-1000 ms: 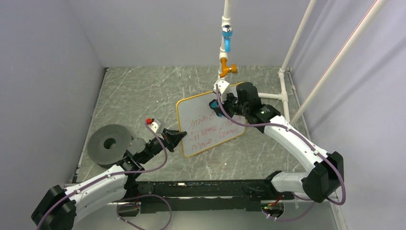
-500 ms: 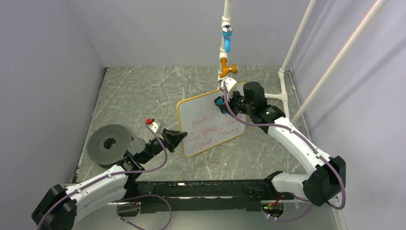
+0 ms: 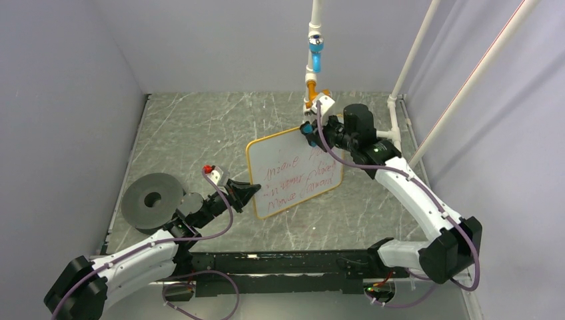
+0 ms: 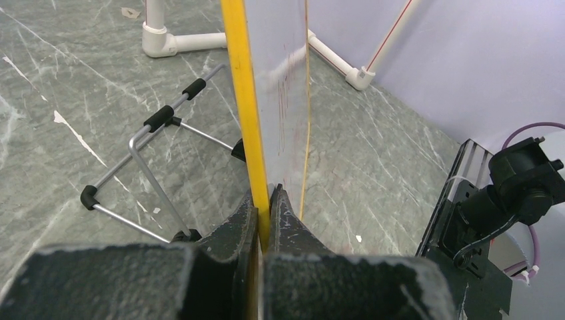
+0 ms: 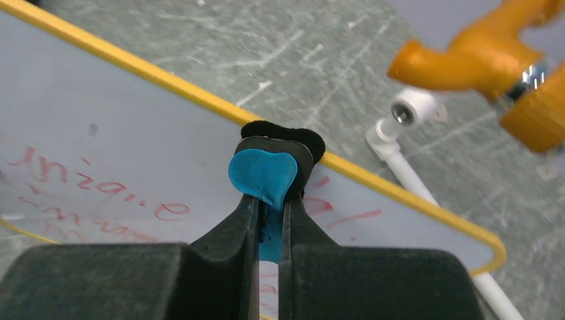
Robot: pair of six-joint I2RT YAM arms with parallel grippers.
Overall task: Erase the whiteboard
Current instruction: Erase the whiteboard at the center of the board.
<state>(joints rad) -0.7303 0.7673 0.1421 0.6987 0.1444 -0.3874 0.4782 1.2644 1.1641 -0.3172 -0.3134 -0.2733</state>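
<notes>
Right gripper [image 5: 270,200], clamped on the eraser [image 5: 261,175], at the far right corner of the whiteboard [image 3: 293,167], mid-table. Left gripper [image 4: 268,200] pinches its near left frame. Step: wiping, seemingly early. Next: sweep across the red writing [image 3: 296,180].

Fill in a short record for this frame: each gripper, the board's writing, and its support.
left gripper: shut on the yellow frame of the whiteboard
right gripper: shut on blue-and-black eraser, at the board's top edge
writing: red handwriting, unerased, across the lower part
support: wire stand behind the board
</notes>
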